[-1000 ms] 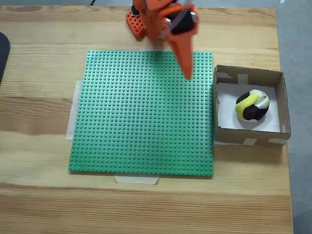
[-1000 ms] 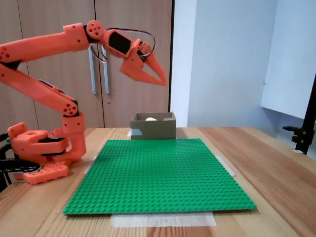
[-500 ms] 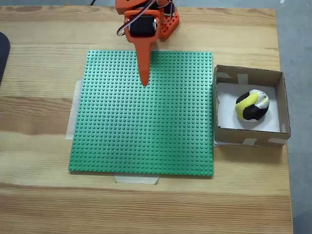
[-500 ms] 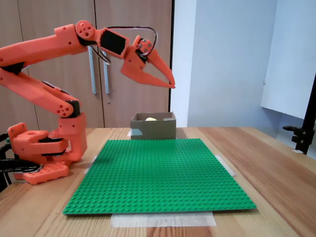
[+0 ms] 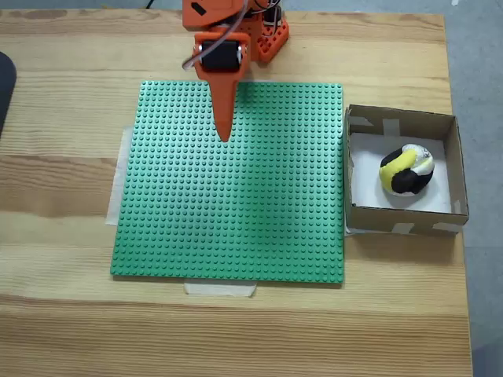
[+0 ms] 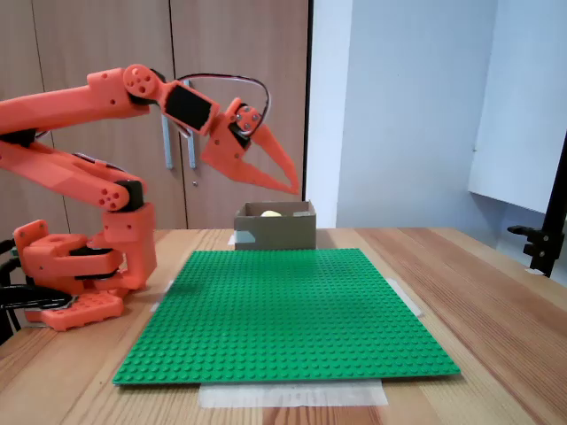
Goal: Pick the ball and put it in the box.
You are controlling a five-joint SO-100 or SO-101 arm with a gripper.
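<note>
The ball (image 5: pixel 406 170) sits in the box (image 5: pixel 401 224), right of the studded mat (image 5: pixel 236 204) on the tabletop (image 5: pixel 63 314). The hand (image 5: pixel 224 135) hangs over the mat.

Both fixed views are bright, evenly lit and sharp. Shadows are faint (a soft one inside the box (image 5: pixel 402 122)), with no glare.

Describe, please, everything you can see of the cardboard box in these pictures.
The box is shallow, square, brown cardboard with low walls, a white inner floor and pale tape at its corners. It sits upright on the wooden table, right of the green studded baseplate in the fixed view from above, close against its edge. The yellow, black and white ball rests inside. From the side, its top peeks over the rim.
</note>
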